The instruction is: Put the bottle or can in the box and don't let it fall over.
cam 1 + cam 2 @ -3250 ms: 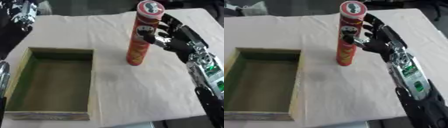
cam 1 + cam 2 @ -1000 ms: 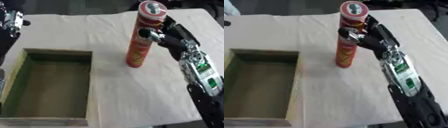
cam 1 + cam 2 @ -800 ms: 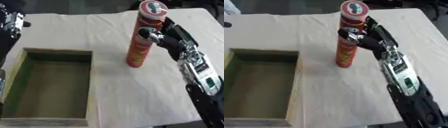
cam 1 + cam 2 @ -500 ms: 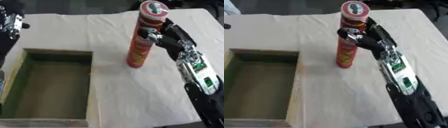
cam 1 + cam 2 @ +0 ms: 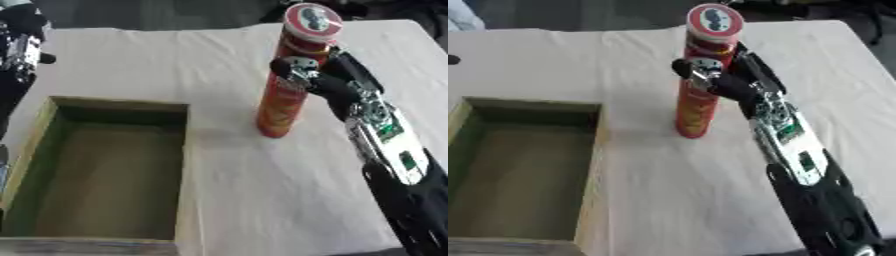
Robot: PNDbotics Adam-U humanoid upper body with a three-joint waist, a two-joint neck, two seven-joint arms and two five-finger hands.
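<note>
The right hand (image 5: 325, 82) curled its fingers (image 5: 289, 66) round the tall red cylindrical can (image 5: 289, 75); left of them sat an open rectangular box (image 5: 44, 130) on the cloth-covered surface (image 5: 157, 55).

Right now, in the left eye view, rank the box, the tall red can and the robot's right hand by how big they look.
1. The box looks largest, filling the lower left.
2. The tall red can, upright on the cloth.
3. The right hand, curled round the can; only part of it shows, so second and third are unsure.

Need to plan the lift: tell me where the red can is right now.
The red can stands upright on the white cloth, right of the open box and outside it, with the right hand wrapped round its middle.
</note>
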